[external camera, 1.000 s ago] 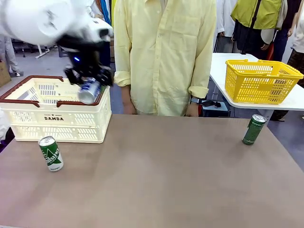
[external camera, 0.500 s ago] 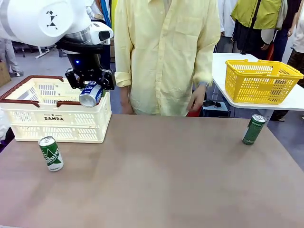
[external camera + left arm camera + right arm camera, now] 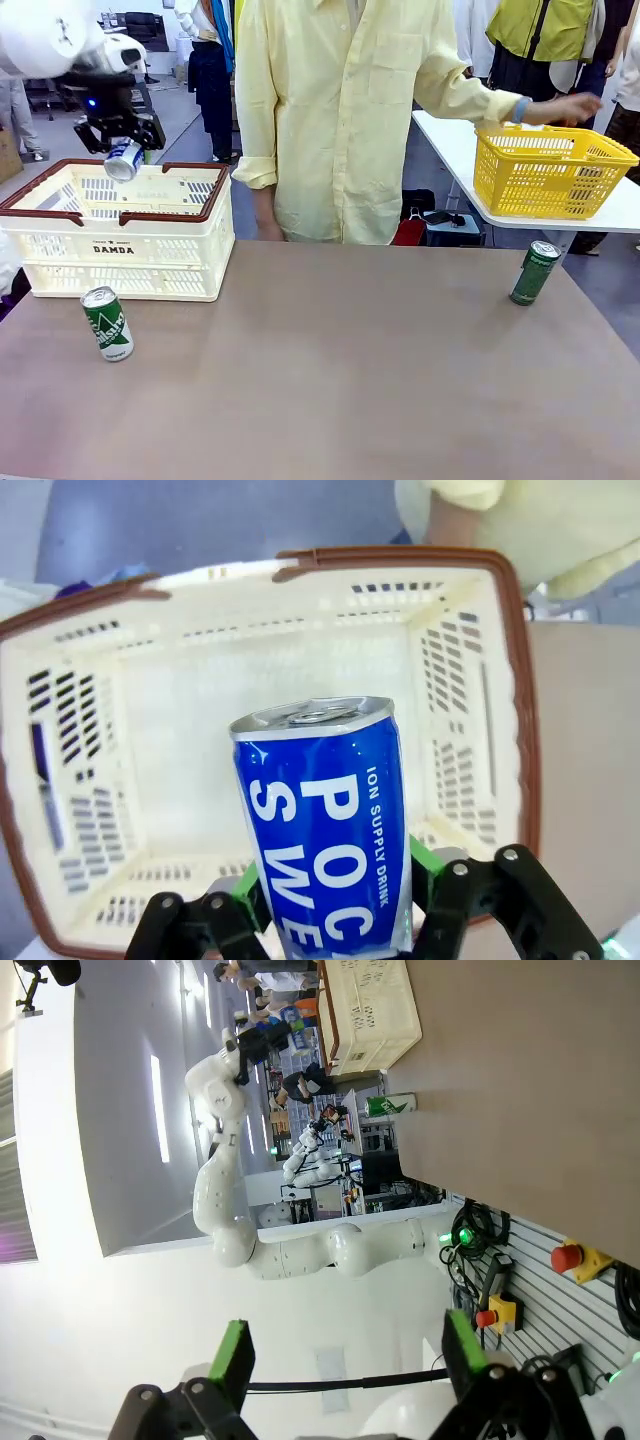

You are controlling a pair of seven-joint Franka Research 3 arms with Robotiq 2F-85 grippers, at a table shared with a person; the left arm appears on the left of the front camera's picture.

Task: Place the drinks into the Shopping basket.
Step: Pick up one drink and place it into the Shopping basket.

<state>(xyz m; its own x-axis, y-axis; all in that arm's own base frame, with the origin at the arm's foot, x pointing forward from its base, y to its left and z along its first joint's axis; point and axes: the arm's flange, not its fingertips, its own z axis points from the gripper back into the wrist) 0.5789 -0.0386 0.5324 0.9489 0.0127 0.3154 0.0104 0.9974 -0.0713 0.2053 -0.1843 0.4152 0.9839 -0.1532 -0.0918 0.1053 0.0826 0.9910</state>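
- Cans are what I am watching: three small metal drink cans.
- My left gripper (image 3: 121, 150) is gripping the slim blue-and-white metal can with big white letters (image 3: 325, 820). Its jaws are pressing on the can's lower part, with one green pad on each side.
- That can is hanging tilted in the air above the cream-white lattice plastic basket with the brown-red rim and handles (image 3: 165, 215), toward the basket's far side. It is not touching the basket.
- In the left wrist view I am looking past the can's silver top, straight down into the basket.
- The basket is sitting on the far left part of the brown table (image 3: 350, 380), and the word "DAMDA" is facing me.
- The green-and-white can (image 3: 107, 323) is standing on the table just in front of the basket, near its left end.
- The slim dark green can (image 3: 535, 272) is standing near the table's far right edge, well apart from the other two.
- My right gripper (image 3: 347, 1355) is holding its jaws wide apart, and nothing is sitting between its green pads. It is pointing away from the table.
- A person in a pale yellow shirt (image 3: 350, 120) is standing at the far side of the table. The person is stretching one hand (image 3: 575, 105) out over the bright yellow mesh basket (image 3: 545, 175) on the white side table (image 3: 620, 215).
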